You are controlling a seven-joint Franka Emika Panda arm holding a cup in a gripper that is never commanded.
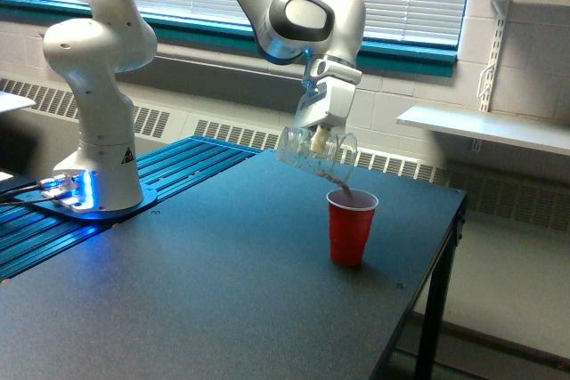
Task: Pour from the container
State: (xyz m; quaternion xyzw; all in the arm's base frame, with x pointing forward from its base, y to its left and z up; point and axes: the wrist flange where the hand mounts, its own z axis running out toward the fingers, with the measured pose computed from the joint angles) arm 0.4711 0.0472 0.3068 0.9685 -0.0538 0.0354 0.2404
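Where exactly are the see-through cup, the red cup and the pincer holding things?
clear cup (313, 154), exterior view, on its tilted side wall.
red cup (348, 233), exterior view, on the middle of its outer wall.
pincer (318, 140), exterior view, between its fingertips at the clear cup.

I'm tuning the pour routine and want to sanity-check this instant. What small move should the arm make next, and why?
Probably tip the clear cup slightly further while holding position. The gripper, its jaws shut on the cup, has it tilted mouth-down over the red cup, brown grains are streaming from its lip into the red cup, and a few seem to remain along its lower wall.
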